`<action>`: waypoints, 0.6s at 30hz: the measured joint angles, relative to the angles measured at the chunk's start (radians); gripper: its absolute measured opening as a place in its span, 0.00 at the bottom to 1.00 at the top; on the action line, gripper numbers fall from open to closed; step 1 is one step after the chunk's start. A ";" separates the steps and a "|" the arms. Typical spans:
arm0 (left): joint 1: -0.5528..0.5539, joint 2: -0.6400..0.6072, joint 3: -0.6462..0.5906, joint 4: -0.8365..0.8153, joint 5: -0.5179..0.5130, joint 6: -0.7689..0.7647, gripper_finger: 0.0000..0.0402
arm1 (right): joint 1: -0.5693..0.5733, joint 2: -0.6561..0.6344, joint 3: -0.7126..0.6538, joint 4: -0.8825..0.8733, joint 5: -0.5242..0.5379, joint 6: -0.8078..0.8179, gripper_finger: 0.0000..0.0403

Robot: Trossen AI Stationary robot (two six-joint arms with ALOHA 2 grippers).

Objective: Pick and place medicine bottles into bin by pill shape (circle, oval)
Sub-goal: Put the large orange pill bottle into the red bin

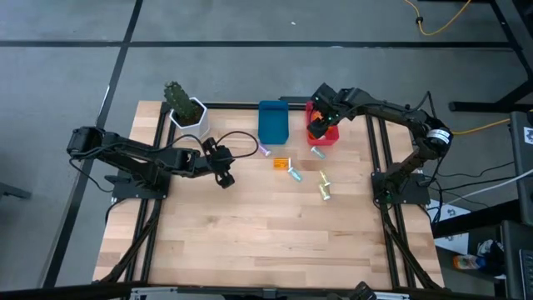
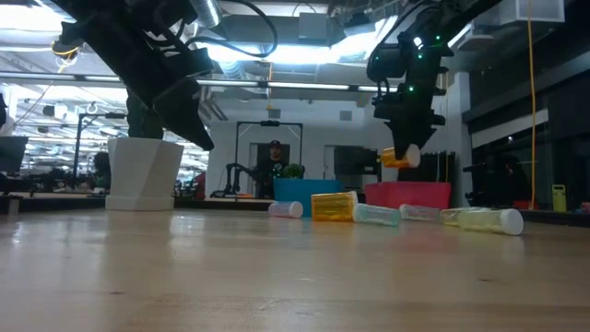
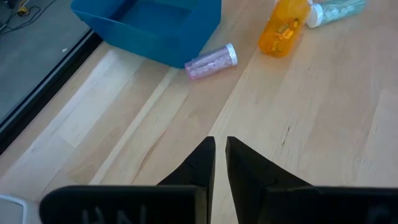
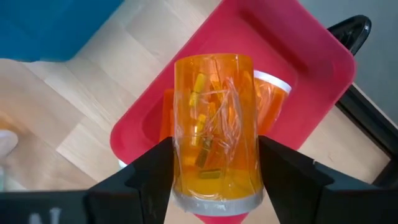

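My right gripper (image 1: 320, 127) is shut on an orange translucent bottle (image 4: 215, 127) above the red bin (image 4: 298, 62), where another orange bottle (image 4: 270, 99) lies. My left gripper (image 1: 225, 179) hangs slightly open and empty over the table, left of the loose bottles. A purple vial (image 3: 212, 60) lies by the blue bin (image 3: 149, 28). An orange bottle (image 1: 281, 163) and pale teal and yellowish vials (image 1: 323, 185) lie on their sides on the table. My right gripper pinches the orange bottle's side wall (image 4: 180, 155) between its two fingers, near the white-capped end (image 4: 217, 202). The fingers lie across the bottle. The bottle is lifted clear above the red bin; in the low view (image 2: 401, 158) it hangs tilted below the fingers.
A white plant pot (image 1: 188, 115) with a green plant stands at the far left. The blue bin (image 1: 273, 122) and the red bin (image 1: 331, 133) stand side by side at the far edge. Bare wood lies toward the near edge.
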 joint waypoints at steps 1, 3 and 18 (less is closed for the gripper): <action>0.000 0.000 0.000 0.000 0.000 0.000 0.09 | 0.000 0.000 0.000 0.001 0.000 0.000 0.55; 0.000 0.000 0.000 0.000 0.000 0.000 0.09 | 0.000 0.000 0.000 0.001 0.000 0.000 0.55; 0.000 0.000 0.000 0.000 0.000 0.000 0.09 | 0.000 0.000 0.000 0.003 0.002 0.053 0.55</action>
